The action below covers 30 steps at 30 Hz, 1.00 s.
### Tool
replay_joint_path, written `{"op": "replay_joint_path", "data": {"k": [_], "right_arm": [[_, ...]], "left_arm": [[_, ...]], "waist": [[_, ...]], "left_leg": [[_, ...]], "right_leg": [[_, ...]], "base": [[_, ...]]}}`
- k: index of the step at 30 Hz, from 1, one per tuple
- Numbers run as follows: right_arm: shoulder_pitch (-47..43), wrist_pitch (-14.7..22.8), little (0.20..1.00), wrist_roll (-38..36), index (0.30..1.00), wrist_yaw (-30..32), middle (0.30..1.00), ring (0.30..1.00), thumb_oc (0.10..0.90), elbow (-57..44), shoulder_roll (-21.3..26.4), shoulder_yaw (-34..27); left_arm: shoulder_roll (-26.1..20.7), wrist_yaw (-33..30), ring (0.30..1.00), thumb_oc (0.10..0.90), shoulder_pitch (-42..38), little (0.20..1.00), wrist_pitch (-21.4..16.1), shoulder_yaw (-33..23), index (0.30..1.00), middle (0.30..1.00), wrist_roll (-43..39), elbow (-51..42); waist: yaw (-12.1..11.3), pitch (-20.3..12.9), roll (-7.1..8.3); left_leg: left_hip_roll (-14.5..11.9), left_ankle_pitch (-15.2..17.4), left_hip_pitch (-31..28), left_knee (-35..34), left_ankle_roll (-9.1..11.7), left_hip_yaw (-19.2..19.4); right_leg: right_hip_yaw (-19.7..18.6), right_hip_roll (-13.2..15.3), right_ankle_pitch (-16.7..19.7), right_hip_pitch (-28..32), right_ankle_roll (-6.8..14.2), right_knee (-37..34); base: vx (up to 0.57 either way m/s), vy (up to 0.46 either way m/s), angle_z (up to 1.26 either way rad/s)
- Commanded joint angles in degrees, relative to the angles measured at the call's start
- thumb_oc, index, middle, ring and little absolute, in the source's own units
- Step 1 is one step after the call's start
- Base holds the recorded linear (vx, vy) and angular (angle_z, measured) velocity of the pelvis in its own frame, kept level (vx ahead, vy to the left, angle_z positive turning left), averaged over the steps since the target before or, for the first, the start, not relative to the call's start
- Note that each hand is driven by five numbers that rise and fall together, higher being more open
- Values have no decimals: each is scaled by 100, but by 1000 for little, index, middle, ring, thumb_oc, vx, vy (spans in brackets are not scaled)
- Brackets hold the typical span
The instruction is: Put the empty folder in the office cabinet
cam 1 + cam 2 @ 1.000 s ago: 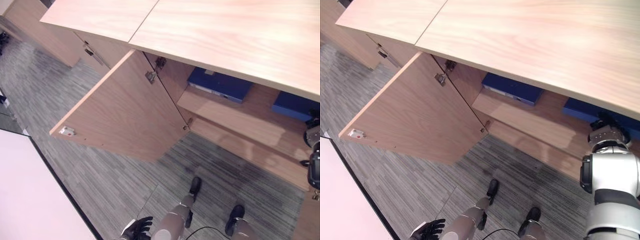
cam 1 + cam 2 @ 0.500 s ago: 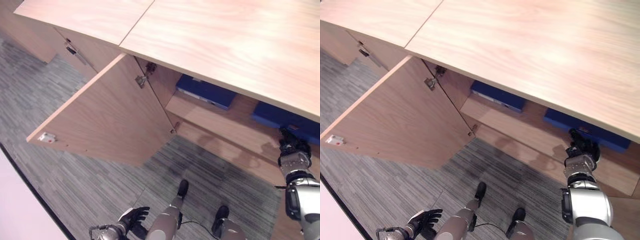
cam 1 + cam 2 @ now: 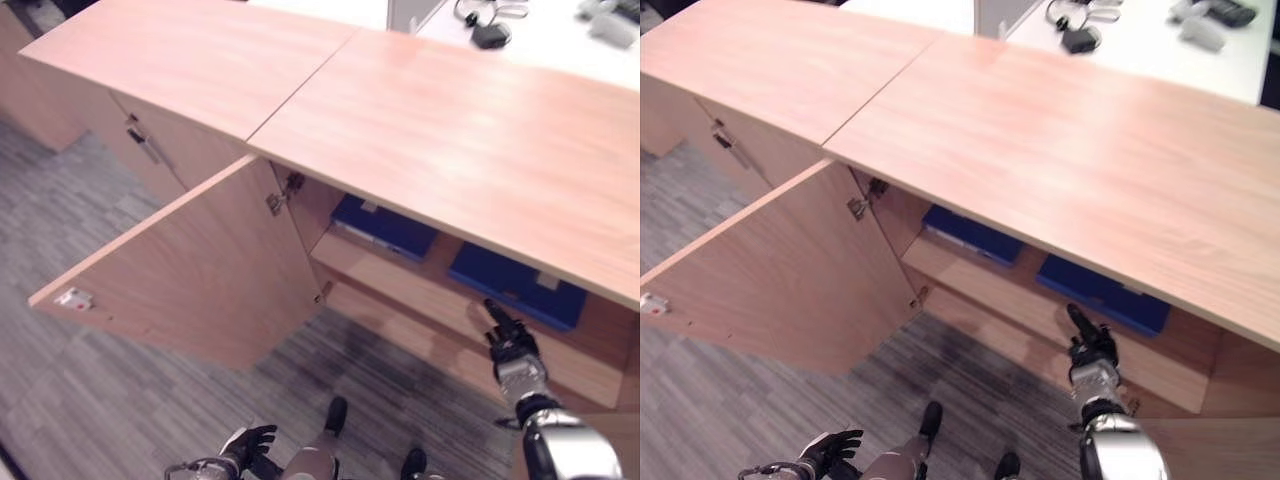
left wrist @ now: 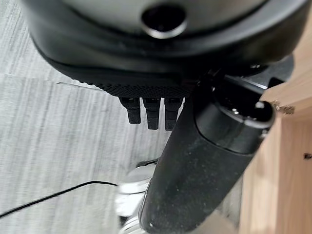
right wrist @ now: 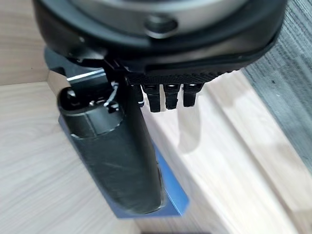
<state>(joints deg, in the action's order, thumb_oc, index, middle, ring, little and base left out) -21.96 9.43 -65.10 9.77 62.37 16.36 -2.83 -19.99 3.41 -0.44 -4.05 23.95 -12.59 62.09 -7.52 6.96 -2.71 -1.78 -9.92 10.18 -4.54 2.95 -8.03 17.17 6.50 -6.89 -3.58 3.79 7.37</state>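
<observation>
While flat on the cabinet shelf [image 3: 392, 277], blue folder [image 3: 515, 287] lengthwise along its front edge; right hand [image 3: 512, 345] fingers [image 3: 494, 310] straight, released

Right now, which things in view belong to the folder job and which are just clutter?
Job:
- right blue folder on the cabinet shelf
- right hand, open, before it
- open cabinet door

Lying about:
- left blue folder
- left hand, low and idle
- dark gadgets on the white desk

From the head we look steeply down through both eyes, sharing the cabinet [image 3: 420, 150], its open door [image 3: 190, 270] and the floor [image 3: 60, 400]. Each wrist camera peers very closely along its own hand: the left hand [image 4: 204, 161] faces the floor, the right hand [image 5: 117, 161] the shelf [image 5: 229, 161].
</observation>
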Motion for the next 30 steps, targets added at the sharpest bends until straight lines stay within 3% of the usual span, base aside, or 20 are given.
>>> {"op": "replay_joint_path", "data": {"k": [1, 5, 14, 15, 25, 30], "right_arm": [[-285, 257, 900, 305, 900, -196, 900, 900, 800, -275, 395, -6], [295, 136, 900, 549, 900, -284, 900, 900, 800, -455, 106, 147], [258, 62, 900, 964, 900, -166, 900, 900, 800, -281, 139, 308], [292, 85, 307, 1107, 307, -137, 307, 307, 405, -377, 140, 333], [768, 263, 300, 4753, 300, 811, 300, 300, 400, -1943, 983, 513], [462, 176, 300, 5377, 300, 980, 300, 300, 400, -2098, 1279, 646]], "left_arm": [[573, -10, 900, 800, -886, 900, -399, -246, 900, 900, -92, -142], [642, -92, 900, 800, -888, 900, -345, -490, 900, 900, -27, 132], [576, -122, 900, 800, -924, 900, -304, -606, 900, 900, 33, 342], [570, -134, 900, 800, -911, 900, -317, -615, 900, 900, 46, 338], [587, -181, 900, 800, -706, 900, -514, -773, 900, 900, 445, -4], [615, -181, 900, 800, -681, 900, -565, -654, 900, 900, 532, -63]], "waist": [[20, -99, 199], [178, -301, 274], [231, -383, 230], [239, -379, 221], [249, -373, 217], [182, -312, 245]], "left_leg": [[21, 796, -623, -46, 270, 325], [-34, 938, -961, -46, 242, 485], [-74, 994, -1161, -46, 232, 588], [-75, 999, -1170, -46, 228, 585], [-91, 988, -1165, -46, 211, 493], [-109, 965, -1130, -46, 205, 421]], "right_leg": [[-556, 113, 619, 414, 358, -845], [-705, 85, 626, 624, 365, -887], [-825, 78, 678, 782, 363, -1003], [-826, 77, 676, 783, 361, -1000], [-765, 32, 601, 808, 336, -945], [-737, 13, 579, 786, 317, -917]], "base": [[96, 25, -26], [89, -1, -19], [41, -13, -20], [6, -6, -7], [1, -2, 0], [-3, -23, 8]]}}
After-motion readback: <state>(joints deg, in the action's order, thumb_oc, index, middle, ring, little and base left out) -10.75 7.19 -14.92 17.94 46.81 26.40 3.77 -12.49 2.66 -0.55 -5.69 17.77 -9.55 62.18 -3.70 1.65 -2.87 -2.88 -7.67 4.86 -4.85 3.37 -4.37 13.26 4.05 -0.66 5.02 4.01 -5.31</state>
